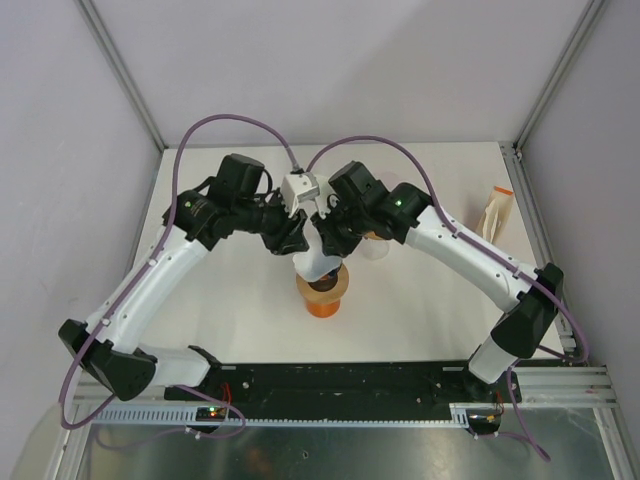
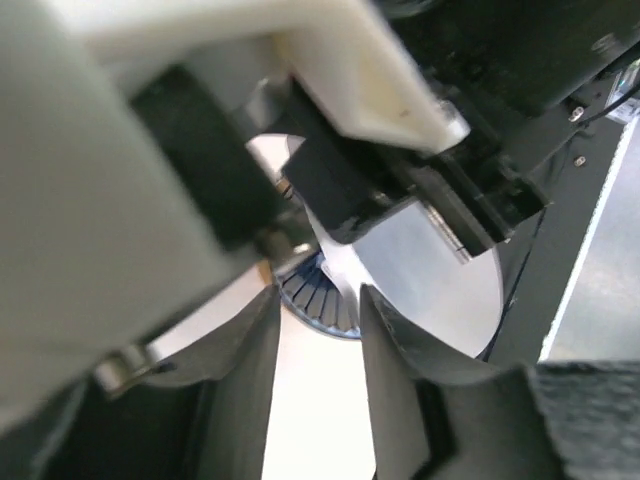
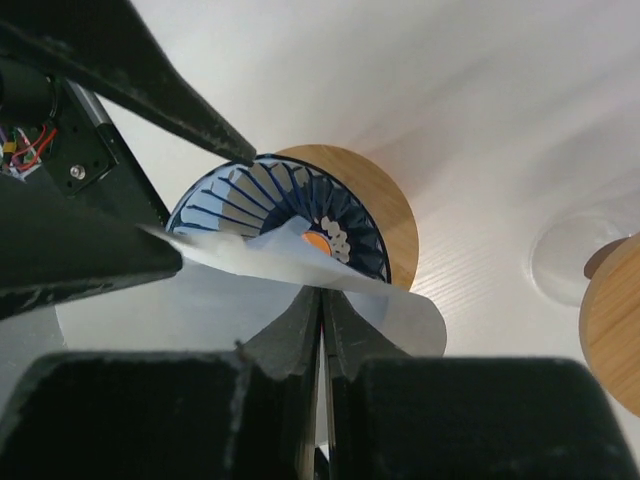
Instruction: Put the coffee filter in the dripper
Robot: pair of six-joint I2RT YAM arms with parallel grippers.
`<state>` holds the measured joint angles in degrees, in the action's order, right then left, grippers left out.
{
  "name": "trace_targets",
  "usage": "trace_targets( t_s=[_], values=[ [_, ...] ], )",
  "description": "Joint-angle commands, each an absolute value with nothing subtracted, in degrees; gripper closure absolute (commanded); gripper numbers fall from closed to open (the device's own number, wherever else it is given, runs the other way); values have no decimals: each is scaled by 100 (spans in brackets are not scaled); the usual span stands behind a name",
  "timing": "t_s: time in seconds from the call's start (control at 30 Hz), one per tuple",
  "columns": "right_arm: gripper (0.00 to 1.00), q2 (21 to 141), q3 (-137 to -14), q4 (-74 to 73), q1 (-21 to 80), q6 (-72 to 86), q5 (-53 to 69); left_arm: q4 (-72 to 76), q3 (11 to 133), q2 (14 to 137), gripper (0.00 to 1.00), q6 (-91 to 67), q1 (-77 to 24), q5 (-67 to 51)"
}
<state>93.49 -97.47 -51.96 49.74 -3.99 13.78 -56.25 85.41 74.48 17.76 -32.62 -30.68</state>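
Observation:
The dripper (image 3: 290,205) is a blue ribbed cone in a wooden ring, standing on an orange base (image 1: 322,295) at the table's middle. The white coffee filter (image 3: 200,300) hangs just over its mouth, its lower edge dipping inside. My right gripper (image 3: 322,296) is shut on the filter's near edge. My left gripper (image 2: 318,300) faces it from the other side with jaws apart; one finger (image 3: 90,250) touches the filter's far edge and the other is above it. In the top view both grippers (image 1: 290,240) (image 1: 326,240) meet over the filter (image 1: 312,262).
A tan pack with an orange top (image 1: 497,210) lies at the back right. A clear round lid (image 3: 570,255) and a wooden disc (image 3: 612,330) sit on the table right of the dripper. Metal frame rails (image 1: 530,210) line the table's sides.

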Motion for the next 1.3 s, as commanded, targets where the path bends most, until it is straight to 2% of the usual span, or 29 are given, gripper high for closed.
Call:
trace_targets(
  t_s=[0.0,0.23,0.3,0.5,0.77,0.87,0.97,1.0,1.1,1.27],
  values=[
    [94,9160,-9752,-4685,5049,-435,1590,-5437,8331,7533,63,1696,-3251,-3095],
    [94,8978,-9489,-4472,5051,-428,1653,-5426,8223,7430,95,1702,-3250,-3183],
    [94,8957,-9454,-4478,5053,-434,1650,-5419,8210,7381,99,1691,-3249,-3107],
    [95,8916,-9392,-4571,5054,-461,1620,-5091,7961,7145,100,1671,-3356,-2802],
    [95,8966,-9394,-4797,5133,-551,993,-4711,7884,6995,100,1742,-3830,-1111],
    [96,8917,-9343,-4770,5155,-573,995,-4689,7878,6938,100,1791,-3834,-1132],
    [96,8889,-9279,-4695,5156,-587,1125,-4700,7772,6895,100,1796,-3837,-1644],
    [96,8892,-9271,-4677,5158,-588,1173,-4715,7722,6889,98,1790,-3834,-1829],
    [96,8907,-9293,-4661,5158,-602,1337,-4753,7648,6865,80,1718,-3829,-2168],
    [96,8915,-9338,-4755,5202,-685,1473,-4760,7931,6746,54,1701,-3597,-2046]
  ],
)
